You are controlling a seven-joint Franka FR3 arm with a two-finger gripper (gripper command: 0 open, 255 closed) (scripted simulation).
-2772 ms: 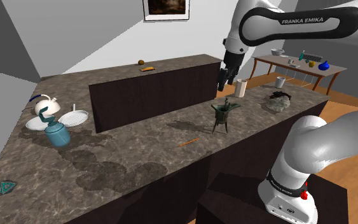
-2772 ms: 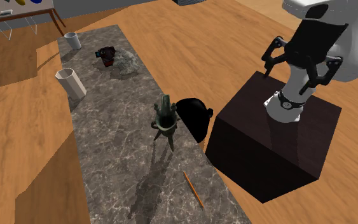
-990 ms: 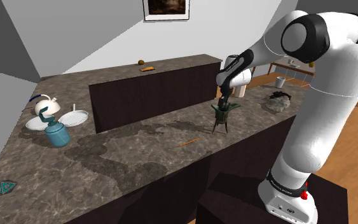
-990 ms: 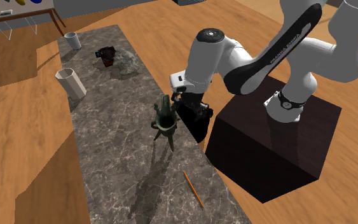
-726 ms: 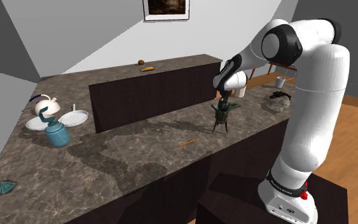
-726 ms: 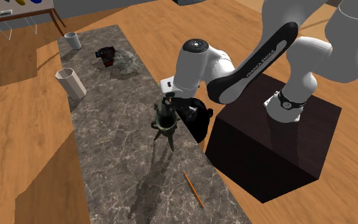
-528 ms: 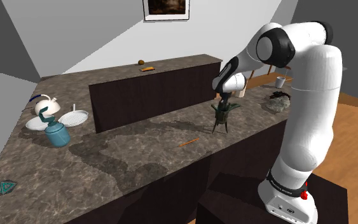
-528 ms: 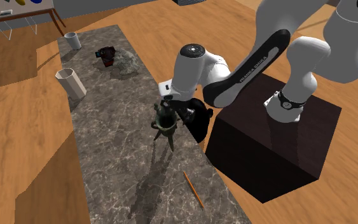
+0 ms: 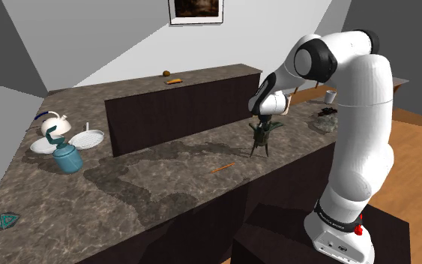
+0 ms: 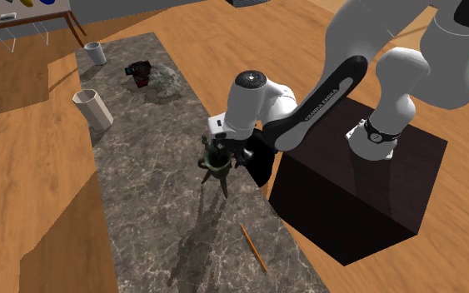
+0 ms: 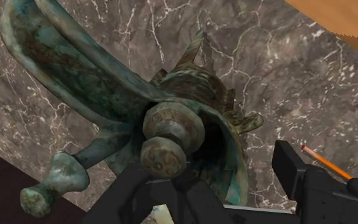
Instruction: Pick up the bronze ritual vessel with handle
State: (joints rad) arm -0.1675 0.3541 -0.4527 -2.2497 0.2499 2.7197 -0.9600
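You have the pincer [image 11: 215, 167] released, its fingers standing apart on either side of the top of the green-tarnished vessel [image 9: 262, 139]. The vessel stands upright on its legs on the dark marbled surface [image 9: 164, 180], near the edge facing the stand. An orange pencil [image 10: 253, 247] lies well apart from it.

Shoulder view, from vessel [image 9: 262, 140]: raised dark block [image 9: 178, 114] at 10 o'clock, pencil [image 9: 222, 167] at 8; open counter [image 9: 153, 184] toward 7.

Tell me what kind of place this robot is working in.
Probably a home kitchen: a long dark marbled stone counter, a white kettle beside white plates, and a wooden plank floor.
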